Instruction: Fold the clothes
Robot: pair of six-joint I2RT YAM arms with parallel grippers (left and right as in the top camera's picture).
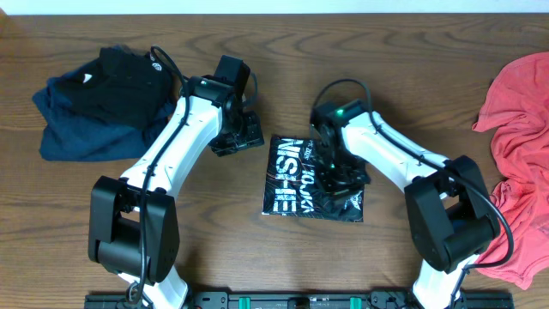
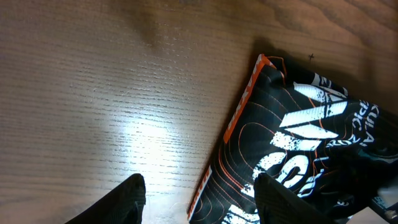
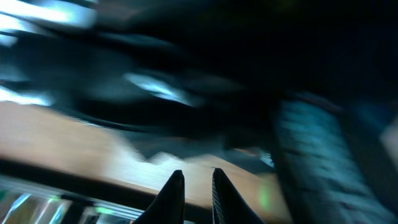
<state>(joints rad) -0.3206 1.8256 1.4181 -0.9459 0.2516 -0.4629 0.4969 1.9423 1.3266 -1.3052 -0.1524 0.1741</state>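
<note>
The black jersey (image 1: 300, 180), with orange contour lines and white lettering, lies folded into a small rectangle at the table's middle. My left gripper (image 1: 250, 140) hovers open by its upper left corner. In the left wrist view the jersey's orange-trimmed edge (image 2: 239, 112) runs between the spread fingers (image 2: 134, 200) of the left gripper (image 2: 202, 200), which hold nothing. My right gripper (image 1: 345, 176) is over the jersey's right side. The right wrist view is blurred: the right gripper (image 3: 198, 190) stands only narrowly open, with bare wood showing in the gap. The coral-red garment (image 1: 523, 120) lies crumpled at the right edge.
A pile of dark navy and black clothing (image 1: 94, 107) sits at the back left. The brown wooden table (image 1: 214, 240) stretches around the jersey. A black rail with green fittings (image 1: 283, 300) runs along the front edge.
</note>
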